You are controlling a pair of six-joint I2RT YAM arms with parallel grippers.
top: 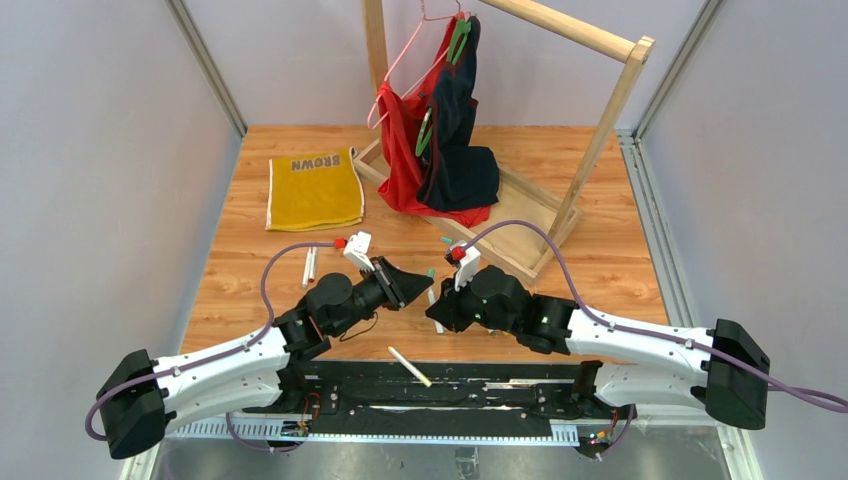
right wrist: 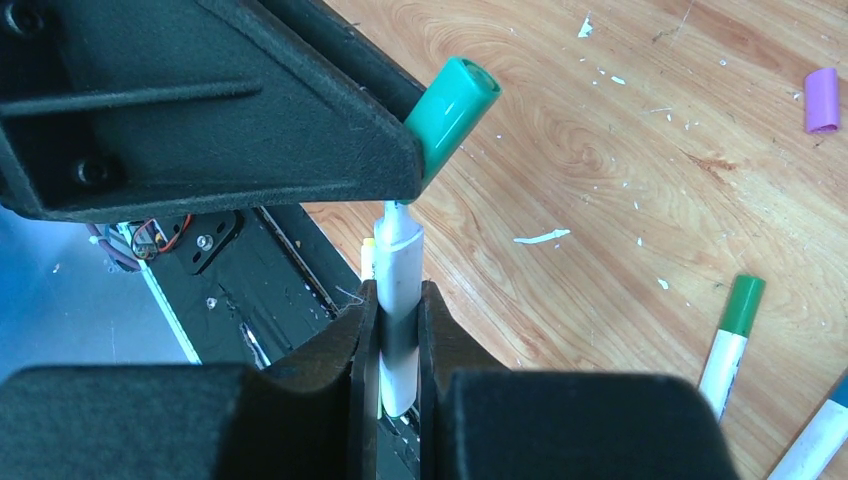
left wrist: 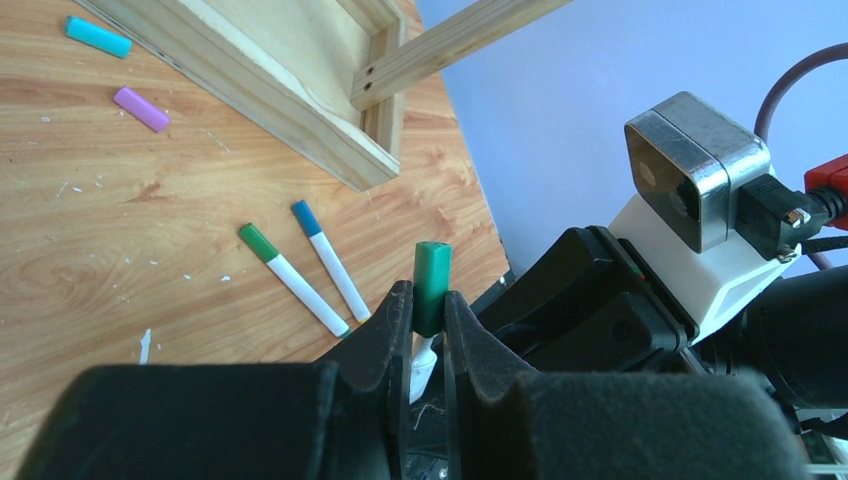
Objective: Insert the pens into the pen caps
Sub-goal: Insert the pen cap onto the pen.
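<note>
My left gripper [left wrist: 428, 300] [top: 412, 284] is shut on a green pen cap [left wrist: 432, 270] [right wrist: 455, 105], which sticks out past its fingertips. Facing it, my right gripper [right wrist: 398, 298] [top: 438, 308] is shut on a white pen [right wrist: 397, 262] held upright. The pen's tip sits just under the cap's open end, and its white nose [left wrist: 421, 366] shows between my left fingers. A green-capped pen [left wrist: 290, 278] [right wrist: 732, 335] and a blue-capped pen [left wrist: 330, 260] lie on the wood. A purple cap [left wrist: 140, 108] [right wrist: 821, 98] and a light-blue cap [left wrist: 97, 36] lie loose beyond them.
A wooden clothes rack [top: 520, 200] with red and dark garments stands at the back. A yellow cloth [top: 314, 188] lies at the back left. Two pens [top: 310, 266] rest to the left, and another pen [top: 410, 367] lies on the black base plate [top: 480, 395].
</note>
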